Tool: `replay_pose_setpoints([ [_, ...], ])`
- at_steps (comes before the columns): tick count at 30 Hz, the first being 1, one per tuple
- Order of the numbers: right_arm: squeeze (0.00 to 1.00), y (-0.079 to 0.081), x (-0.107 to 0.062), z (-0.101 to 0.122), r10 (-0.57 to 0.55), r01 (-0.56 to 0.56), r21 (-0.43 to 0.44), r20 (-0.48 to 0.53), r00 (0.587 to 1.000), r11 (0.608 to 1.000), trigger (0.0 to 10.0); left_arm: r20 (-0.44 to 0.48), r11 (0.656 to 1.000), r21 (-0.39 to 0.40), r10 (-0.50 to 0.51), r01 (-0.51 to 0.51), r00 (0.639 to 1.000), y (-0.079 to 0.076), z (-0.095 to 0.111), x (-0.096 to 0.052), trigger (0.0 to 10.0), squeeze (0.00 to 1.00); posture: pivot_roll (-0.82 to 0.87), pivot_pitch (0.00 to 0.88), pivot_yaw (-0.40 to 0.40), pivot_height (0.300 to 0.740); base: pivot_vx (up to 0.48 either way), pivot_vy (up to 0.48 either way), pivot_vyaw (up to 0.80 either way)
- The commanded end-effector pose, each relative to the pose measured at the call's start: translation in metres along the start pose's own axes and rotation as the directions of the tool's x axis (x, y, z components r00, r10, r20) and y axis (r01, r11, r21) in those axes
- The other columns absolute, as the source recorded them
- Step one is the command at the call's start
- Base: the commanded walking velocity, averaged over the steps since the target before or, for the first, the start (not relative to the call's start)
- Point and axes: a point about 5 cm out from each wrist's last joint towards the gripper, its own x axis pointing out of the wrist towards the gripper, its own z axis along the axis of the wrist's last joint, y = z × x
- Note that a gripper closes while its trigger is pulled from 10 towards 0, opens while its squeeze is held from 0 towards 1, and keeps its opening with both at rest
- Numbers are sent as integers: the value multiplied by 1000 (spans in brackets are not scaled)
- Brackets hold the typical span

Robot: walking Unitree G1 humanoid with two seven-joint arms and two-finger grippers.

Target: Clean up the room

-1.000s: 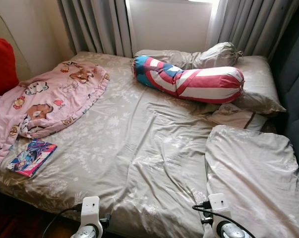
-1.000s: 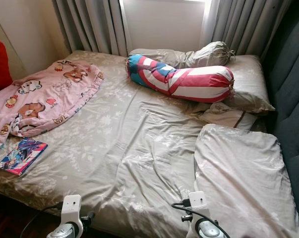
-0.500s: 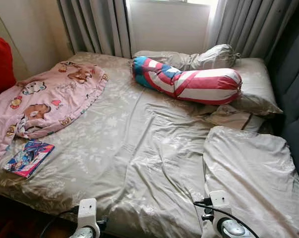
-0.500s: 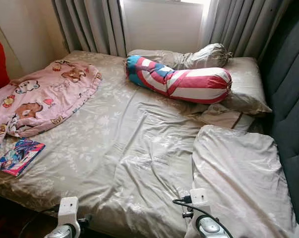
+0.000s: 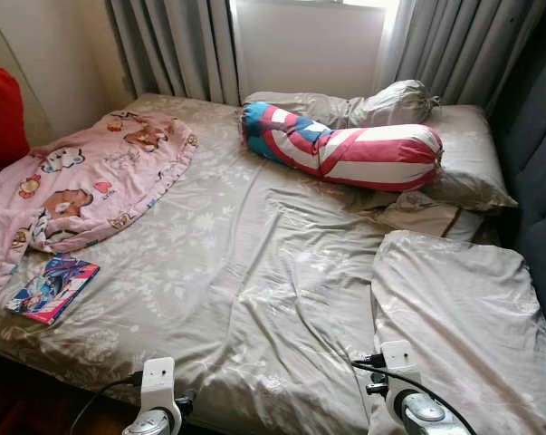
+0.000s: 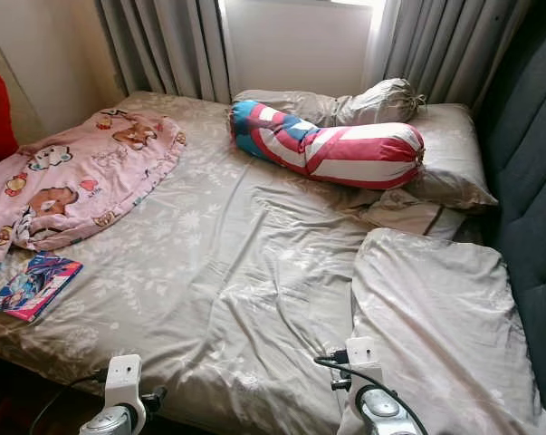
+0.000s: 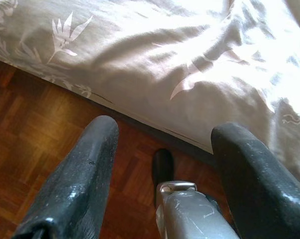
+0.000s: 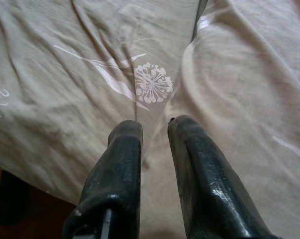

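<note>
Beige floral sheet (image 5: 254,263), pink cartoon blanket (image 5: 82,181), red-white-blue striped bolster (image 5: 345,149)
</note>
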Motion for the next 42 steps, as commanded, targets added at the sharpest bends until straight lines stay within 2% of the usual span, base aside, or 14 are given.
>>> replay_pose_setpoints([
  [1,0,1,0,-4,-2,2,8,-20,1000,1000,10000,-22,1000,16,7,-7,1000,1,-4,-1,10000,0,45,0,-33,740,0,0,0],
  [19,0,-6,-3,-14,-36,41,101,-43,998,994,10000,-36,999,54,-3,5,999,1,-6,-1,10000,0,44,0,-22,740,0,0,0],
  [42,0,-4,-2,-10,-34,39,119,-39,999,992,10000,-30,998,58,3,-2,1000,4,-2,0,10000,0,51,0,-18,740,0,406,0],
])
